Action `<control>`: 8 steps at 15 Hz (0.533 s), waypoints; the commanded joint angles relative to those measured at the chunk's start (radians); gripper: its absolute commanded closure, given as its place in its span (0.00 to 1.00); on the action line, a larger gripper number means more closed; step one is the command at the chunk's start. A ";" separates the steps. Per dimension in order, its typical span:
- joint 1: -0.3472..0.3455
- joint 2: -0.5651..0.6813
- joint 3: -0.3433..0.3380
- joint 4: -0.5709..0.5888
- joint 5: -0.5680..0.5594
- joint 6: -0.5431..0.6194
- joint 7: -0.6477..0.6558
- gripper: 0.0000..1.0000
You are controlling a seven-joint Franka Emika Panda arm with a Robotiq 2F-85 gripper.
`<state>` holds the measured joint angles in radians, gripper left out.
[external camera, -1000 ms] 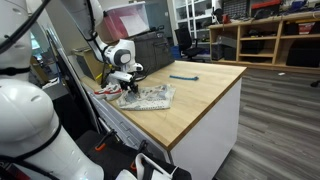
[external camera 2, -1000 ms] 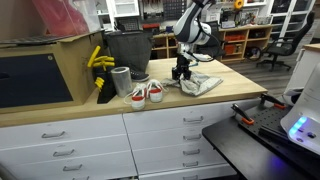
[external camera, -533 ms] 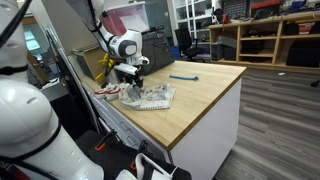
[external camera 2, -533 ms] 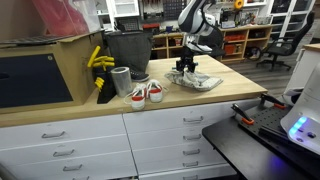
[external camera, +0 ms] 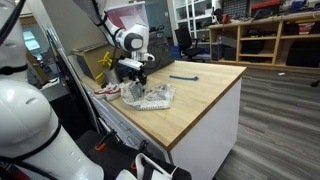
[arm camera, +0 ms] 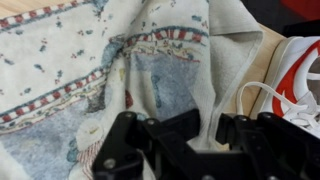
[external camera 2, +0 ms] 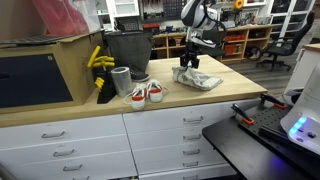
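Light wooden countertop [external camera: 200, 92] in a workshop carries a crumpled pale patterned cloth [external camera 2: 203, 81]. The black gripper [external camera 2: 188, 67] hangs over the cloth's 10 o'clock edge with its fingers pressed together; I cannot tell if they pinch fabric. White-and-red sneakers [external camera 2: 145, 93] lie at 9 o'clock.

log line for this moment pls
gripper shut | over patterned cloth, hold unclear | white-red shoes beside cloth | all on wooden counter

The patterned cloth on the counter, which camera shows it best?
The wrist view: the cloth fills the frame, so its folds and red-striped border are clear. Both exterior views show the cloth only as a small crumpled heap on the wooden counter, below the hand.
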<state>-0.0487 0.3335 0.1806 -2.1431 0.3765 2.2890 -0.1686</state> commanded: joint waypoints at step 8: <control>-0.029 0.097 -0.066 0.210 0.012 -0.259 -0.086 1.00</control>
<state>-0.0645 0.3791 0.1236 -2.0225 0.3765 2.1214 -0.2171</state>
